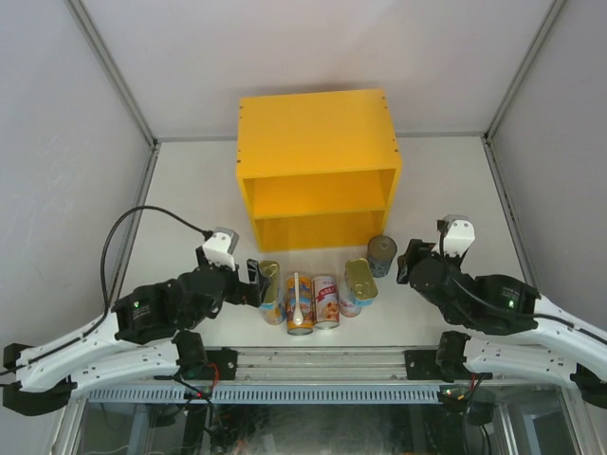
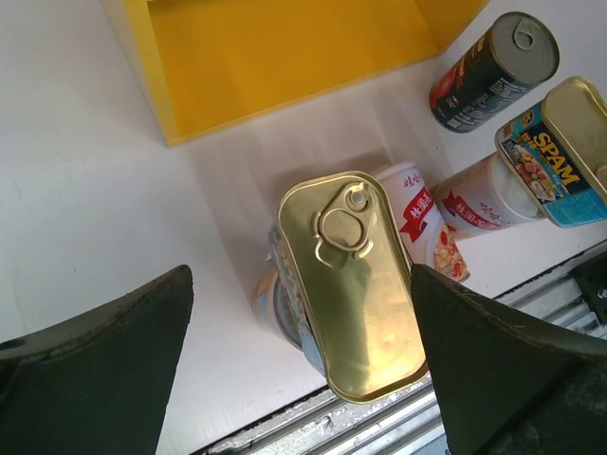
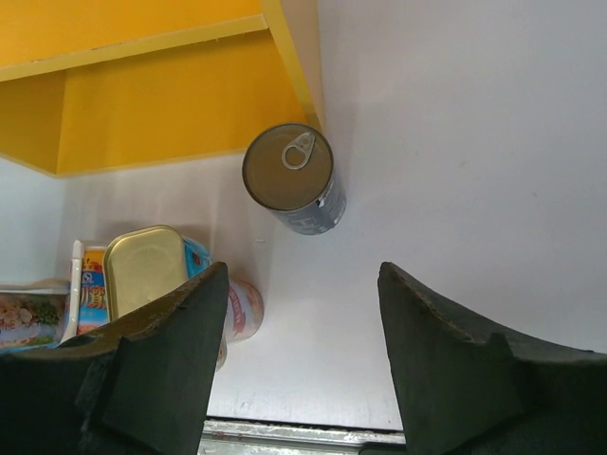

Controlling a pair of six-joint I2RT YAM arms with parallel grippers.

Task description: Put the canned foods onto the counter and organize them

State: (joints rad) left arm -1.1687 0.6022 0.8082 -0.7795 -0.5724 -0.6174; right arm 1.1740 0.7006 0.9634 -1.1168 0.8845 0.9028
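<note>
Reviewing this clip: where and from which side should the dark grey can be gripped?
Best to grip the dark grey can around its round side wall, right claw coming from the near side: it stands upright, and the yellow shelf sits close behind it.

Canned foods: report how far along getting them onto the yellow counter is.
Done: nothing; the yellow counter holds no cans. In hand: the open left pincer flanks a gold-lidded tin without gripping; the open right pincer faces the dark grey can. Left: every can, all down at the white table.
</note>
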